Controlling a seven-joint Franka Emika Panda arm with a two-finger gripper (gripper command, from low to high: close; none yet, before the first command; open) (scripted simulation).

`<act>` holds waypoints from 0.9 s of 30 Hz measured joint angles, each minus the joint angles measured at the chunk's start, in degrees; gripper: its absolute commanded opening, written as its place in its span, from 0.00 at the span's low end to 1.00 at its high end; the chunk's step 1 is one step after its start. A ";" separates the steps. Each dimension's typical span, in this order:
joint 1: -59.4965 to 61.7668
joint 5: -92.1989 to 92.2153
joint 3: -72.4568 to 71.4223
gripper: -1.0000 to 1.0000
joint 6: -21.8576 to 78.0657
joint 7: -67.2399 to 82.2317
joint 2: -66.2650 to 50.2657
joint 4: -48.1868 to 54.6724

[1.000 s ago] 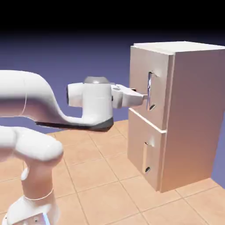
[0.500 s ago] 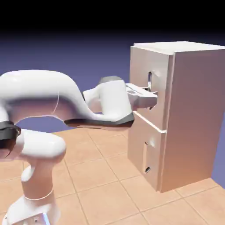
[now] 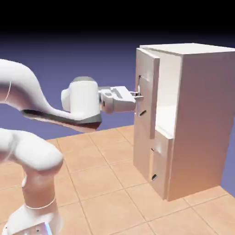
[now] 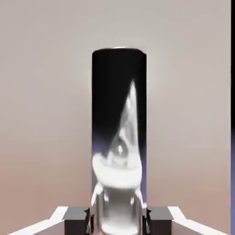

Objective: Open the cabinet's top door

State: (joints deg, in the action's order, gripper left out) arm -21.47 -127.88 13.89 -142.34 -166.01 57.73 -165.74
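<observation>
Two grey fingertips (image 4: 77, 222) show at the bottom of the hand view, one on each side of the middle. They are clamped on one shiny handle (image 4: 119, 202), which stands upright between them; its lower part is bright, with pale reflections, and above that a tall dark strip with rounded top corners runs up the middle of the picture. Around it lies one flat beige panel, and a narrow dark and blue band shows past its right edge.

In the exterior view, the one gripper (image 3: 139, 96) reaches level toward the exterior view's right, its fingers at the handle of the top door (image 3: 149, 87). That door is the upper of two on the one cabinet (image 3: 202, 119), which stands at the exterior view's right. It is partly open, its free edge swung out toward the robot, and a single opening (image 3: 168, 87) shows beside it, with pale inner walls. The lower door (image 3: 161, 160) is closed and has one slim upright handle (image 3: 151, 164) of its own, so there are two doors and two handles in all.

Behind the gripper come one white hand (image 3: 118, 99) and one white arm (image 3: 34, 149), which bends back to the exterior view's left and down to one base (image 3: 34, 220). Square orange tiles (image 3: 101, 183) cover the floor, and the backdrop (image 3: 98, 55) is blue-violet, fading to black at the top.
</observation>
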 measured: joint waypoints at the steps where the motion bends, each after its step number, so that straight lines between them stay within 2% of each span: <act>1: 1.54 1.66 -2.08 0.00 -0.18 0.00 0.20 -0.32; 7: 4.17 15.68 -12.11 0.00 4.66 4.16 3.54 -3.21; 16: 1.46 38.12 -27.11 0.00 18.56 10.03 5.25 -4.29; 27: 2.16 63.67 -49.47 0.00 43.27 9.83 -5.88 6.09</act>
State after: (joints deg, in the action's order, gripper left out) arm -19.31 -64.20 -35.57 -99.06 -156.17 51.86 -159.64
